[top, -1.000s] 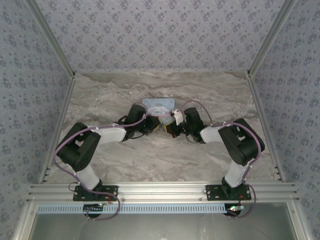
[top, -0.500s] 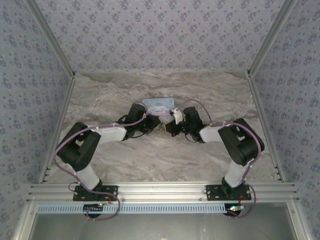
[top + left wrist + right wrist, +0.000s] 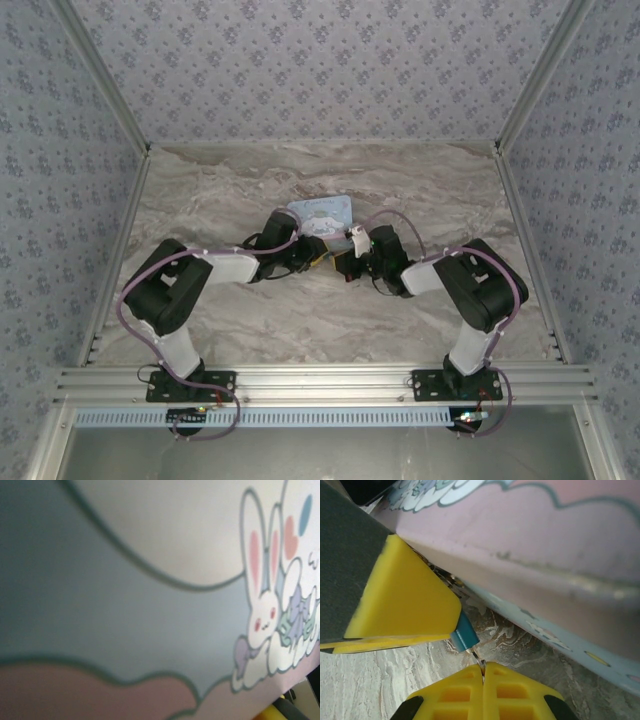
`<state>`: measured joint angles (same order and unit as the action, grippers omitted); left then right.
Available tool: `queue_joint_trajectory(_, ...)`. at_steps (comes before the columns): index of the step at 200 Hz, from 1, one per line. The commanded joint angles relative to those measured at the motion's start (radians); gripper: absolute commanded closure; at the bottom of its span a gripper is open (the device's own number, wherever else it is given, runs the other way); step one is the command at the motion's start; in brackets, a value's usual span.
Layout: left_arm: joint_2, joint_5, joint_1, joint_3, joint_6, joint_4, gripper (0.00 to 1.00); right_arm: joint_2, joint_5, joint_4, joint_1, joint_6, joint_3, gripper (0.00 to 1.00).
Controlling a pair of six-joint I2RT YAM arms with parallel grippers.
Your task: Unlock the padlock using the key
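With the teal padlock [image 3: 465, 634] lodged below the tin [image 3: 545, 545] under a pad of the left gripper [image 3: 313, 257], whose closure cannot be determined, and the right gripper [image 3: 483, 672] clamped on the thin key [image 3: 481, 663], slippage is risked if torque is applied off-axis.

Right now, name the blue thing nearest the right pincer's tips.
The small teal padlock, just ahead of the right pincer, which is shut on a thin silvery key; the light-blue cartoon tin sits farther back.
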<state>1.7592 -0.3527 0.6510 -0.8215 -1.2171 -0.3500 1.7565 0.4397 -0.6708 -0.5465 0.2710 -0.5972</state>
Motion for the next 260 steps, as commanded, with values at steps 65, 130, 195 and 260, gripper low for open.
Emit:
queue_joint_trajectory(65, -0.058, 0.034, 0.007, 0.068, -0.012, -0.006, 0.35, 0.001, -0.034, -0.023, -0.027, 0.088, 0.056, 1.0)
queue_joint_trajectory(130, -0.118, 0.072, 0.004, 0.169, -0.097, -0.109, 0.33, -0.037, -0.018, -0.032, -0.038, 0.235, 0.071, 1.0)
queue_joint_trajectory(195, -0.084, 0.077, 0.017, 0.165, -0.118, -0.158, 0.43, -0.034, 0.002, -0.056, -0.039, 0.351, 0.047, 1.0)
queue_joint_trajectory(260, -0.039, 0.073, 0.022, 0.157, -0.139, -0.211, 0.5, -0.048, 0.03, -0.016, -0.043, 0.435, 0.008, 1.0)
